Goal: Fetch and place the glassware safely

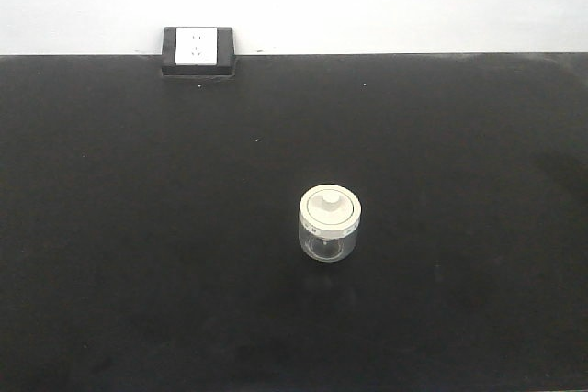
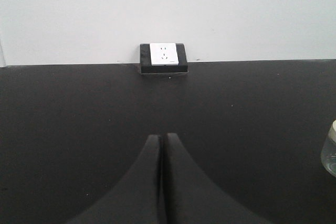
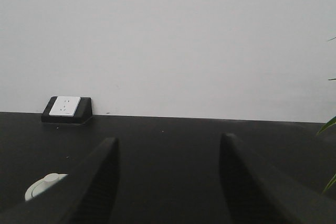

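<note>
A small squat clear glass jar with a wide cream-white lid and a central knob stands upright on the black table, a little right of centre. Neither gripper shows in the front view. In the left wrist view my left gripper is shut and empty, and the jar shows only as a sliver at the right edge. In the right wrist view my right gripper is open and empty; the jar's lid peeks out at the lower left, partly hidden behind the left finger.
A black box with a white power socket sits at the table's back edge against the white wall; it also shows in the left wrist view and the right wrist view. Green leaf tips enter at the far right.
</note>
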You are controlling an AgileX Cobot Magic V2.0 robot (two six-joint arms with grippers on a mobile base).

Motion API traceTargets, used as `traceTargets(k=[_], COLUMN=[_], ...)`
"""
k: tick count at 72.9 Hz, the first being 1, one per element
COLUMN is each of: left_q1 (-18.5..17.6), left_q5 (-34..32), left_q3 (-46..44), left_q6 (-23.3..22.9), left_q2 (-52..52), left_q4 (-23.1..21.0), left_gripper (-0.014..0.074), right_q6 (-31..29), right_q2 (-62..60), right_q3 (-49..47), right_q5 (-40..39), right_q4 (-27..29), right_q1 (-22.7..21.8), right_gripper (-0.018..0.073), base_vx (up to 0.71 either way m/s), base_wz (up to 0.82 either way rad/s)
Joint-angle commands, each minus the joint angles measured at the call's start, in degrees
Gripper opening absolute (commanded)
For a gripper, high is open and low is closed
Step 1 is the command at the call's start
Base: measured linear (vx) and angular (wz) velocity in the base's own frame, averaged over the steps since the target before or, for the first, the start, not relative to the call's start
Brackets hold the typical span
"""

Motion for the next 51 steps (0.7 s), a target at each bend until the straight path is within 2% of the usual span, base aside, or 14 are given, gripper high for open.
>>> traceTargets(k=[1, 14, 32, 51], left_q1=[-0.1, -0.1, -0.1, -0.1], left_q5=[-4.2, -4.2, -4.2, -4.2], left_q3=[-1.7, -1.7, -1.7, -1.7], left_q6=[-0.4, -0.4, -0.4, -0.4], left_q2=[1.0, 1.0, 1.0, 1.0], left_q4=[-0.1, -0.1, -0.1, -0.1], left_gripper=[-0.0007, -0.0007, -0.0007, -0.0007], right_q6=[0.1, 0.1, 0.1, 0.3], right_q2=[0.6, 0.6, 0.6, 0.6], right_q3=[-1.5, -1.5, -1.5, -1.5], right_q5=[-2.8, -2.1, -0.9, -1.2], right_q4=[-0.7, -0.7, -0.7, 0.0], right_q1=[-0.2, -0.2, -0.2, -0.2], right_gripper=[0.0403, 0.0309, -0.0015, -0.0008], base_vx=[0.00, 0.00, 0.00, 0.00], base_wz=[0.00, 0.00, 0.00, 0.00])
